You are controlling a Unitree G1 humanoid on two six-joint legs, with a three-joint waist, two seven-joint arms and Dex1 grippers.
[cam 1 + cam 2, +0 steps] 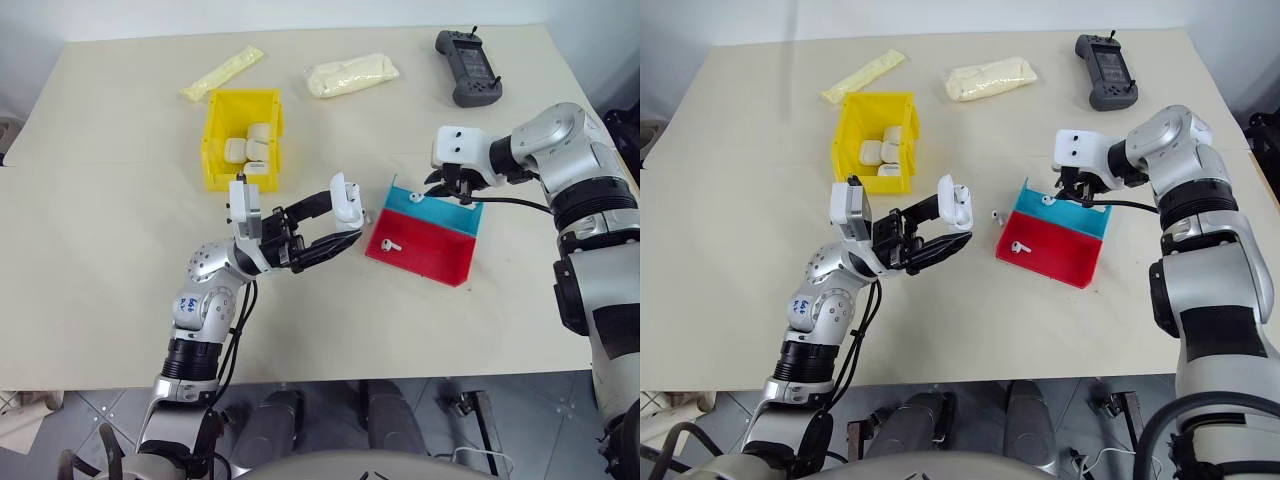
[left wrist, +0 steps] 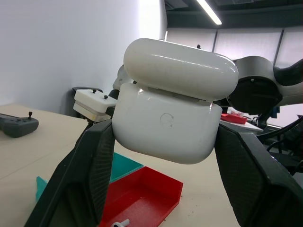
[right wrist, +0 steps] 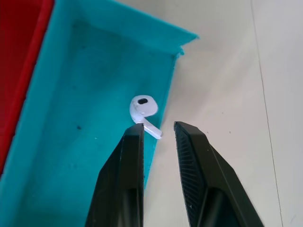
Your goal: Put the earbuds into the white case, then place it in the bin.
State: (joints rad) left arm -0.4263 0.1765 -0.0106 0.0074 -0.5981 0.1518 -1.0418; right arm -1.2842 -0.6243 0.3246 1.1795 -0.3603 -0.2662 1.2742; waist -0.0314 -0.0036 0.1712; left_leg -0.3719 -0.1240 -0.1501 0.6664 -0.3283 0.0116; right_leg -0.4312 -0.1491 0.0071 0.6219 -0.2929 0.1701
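Observation:
My left gripper [image 1: 348,222] is shut on the white case [image 1: 345,200], held up above the table with its lid flipped open. In the left wrist view the case [image 2: 170,123] sits between both black fingers [image 2: 90,165]. One earbud [image 3: 143,108] lies in the teal part of the tray [image 1: 440,215]. My right gripper [image 3: 158,128] hovers right over it, open by a narrow gap, with the stem ending at its fingertips. A second earbud [image 1: 391,243] lies in the red part. The yellow bin [image 1: 218,150] stands beyond my left gripper.
Several white cases [image 1: 250,145] lie inside the bin. Two pale yellow packets [image 1: 222,72] [image 1: 350,74] and a black controller [image 1: 467,66] lie along the table's far side. A small white bit [image 1: 993,213] rests on the table beside the tray.

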